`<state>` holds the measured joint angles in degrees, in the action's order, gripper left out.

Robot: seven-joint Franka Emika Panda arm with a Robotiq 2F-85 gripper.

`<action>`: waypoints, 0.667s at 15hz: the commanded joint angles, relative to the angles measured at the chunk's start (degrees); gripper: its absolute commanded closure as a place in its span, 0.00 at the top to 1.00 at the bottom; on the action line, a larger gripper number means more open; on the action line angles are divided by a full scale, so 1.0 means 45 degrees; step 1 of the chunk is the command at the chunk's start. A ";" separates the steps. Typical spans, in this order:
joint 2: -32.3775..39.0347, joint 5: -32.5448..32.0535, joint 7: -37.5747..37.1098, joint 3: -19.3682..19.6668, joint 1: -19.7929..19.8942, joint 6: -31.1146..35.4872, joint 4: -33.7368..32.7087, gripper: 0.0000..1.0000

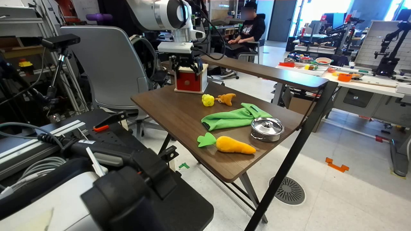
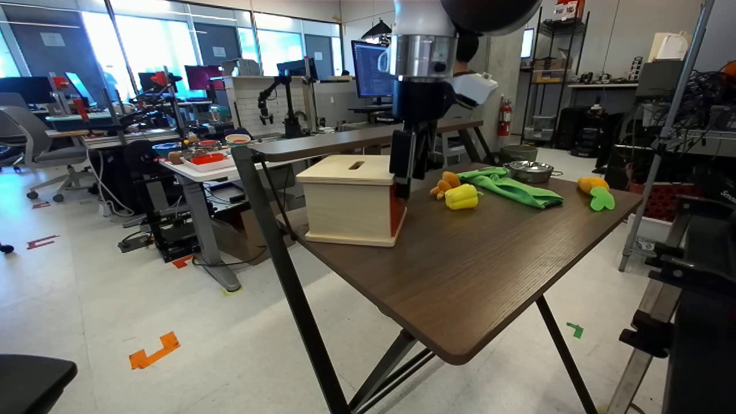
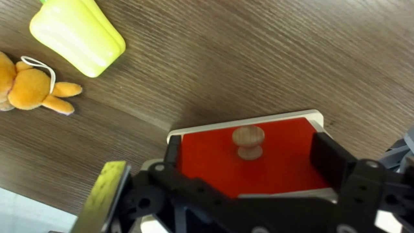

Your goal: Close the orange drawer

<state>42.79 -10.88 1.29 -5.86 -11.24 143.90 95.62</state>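
1. The orange drawer (image 1: 188,84) has a bright red front and sits inside a pale wooden box (image 2: 348,210).
2. In an exterior view, the box stands at the left corner of the brown table (image 2: 477,276), close to the edge.
3. The red front faces in over the table. It looks about even with the box, but I cannot tell if the drawer is pushed all the way in.
4. A round wooden knob (image 3: 248,136) sticks out of the red front.
5. The gripper (image 3: 246,144) points down at the drawer. Its two black fingers (image 3: 330,158) are spread wide, one toward each side of the red front, and it holds nothing. I cannot tell if a fingertip touches the red front.
6. A yellow toy pepper (image 3: 77,35) and an orange soft toy (image 3: 30,85) lie near each other, not touching, farther in from the box's corner.
7. Past them lies a green cloth (image 1: 236,117). Just beside it, a shiny pot (image 1: 268,130) with its lid on stands near the table's right edge in an exterior view.
8. A toy carrot (image 1: 234,145) with a green top lies by the nearest corner there.
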 commanded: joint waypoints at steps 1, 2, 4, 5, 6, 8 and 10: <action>0.0225 -0.0028 0.0028 0.0208 -0.0246 0.0154 -0.0274 1.00; 0.0147 -0.0015 0.0004 0.0220 -0.0241 0.0035 -0.0220 1.00; -0.0215 0.0182 0.0141 0.0082 -0.0096 -0.0703 0.0040 1.00; -0.0416 0.0218 0.0175 0.0065 -0.0069 -0.1111 0.0183 1.00; -0.0717 0.0334 0.0276 -0.0032 0.0034 -0.1687 0.0417 1.00; -0.1257 0.0609 0.0417 -0.0228 0.0223 -0.2877 0.0734 1.00; -0.1970 0.0651 0.0003 -0.0104 0.0100 -0.3908 0.0856 1.00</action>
<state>40.14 -9.60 1.32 -6.20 -10.94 132.62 96.50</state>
